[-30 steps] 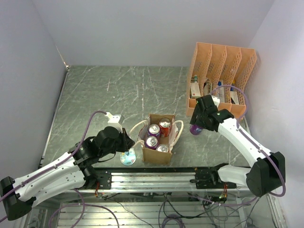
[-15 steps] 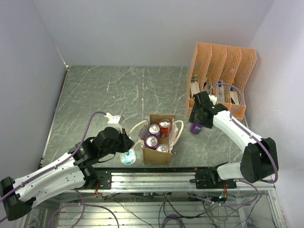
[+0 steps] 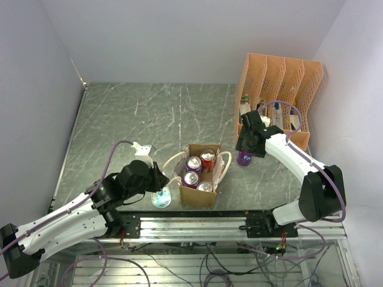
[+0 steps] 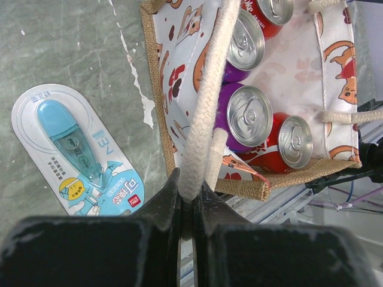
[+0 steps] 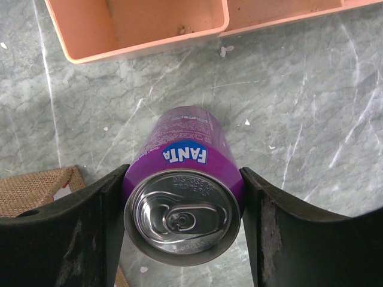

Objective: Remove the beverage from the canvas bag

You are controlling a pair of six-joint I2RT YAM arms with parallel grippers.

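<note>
Left wrist view: your left end effector [image 4: 190, 197] is clenched on the cream handle [image 4: 206, 119] of the canvas bag [image 4: 170, 72].
Beside it: correction tape pack [image 4: 75, 152], flat on the tabletop [image 4: 54, 36].
In bag: four cans [image 4: 248, 116], tops up.
Right end effector [image 5: 182, 206]: you're grasping a purple Fanta can [image 5: 185, 149], outside the bag, just right of it.
Behind: orange file organizer [image 3: 278, 89], near that can.

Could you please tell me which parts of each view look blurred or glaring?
Top external: evenly lit, sharp. Left wrist: the left pincer clamping the bag handle is dark and blurred; can tops glint. Right wrist: the purple can is sharp, its lid gleaming softly.
</note>
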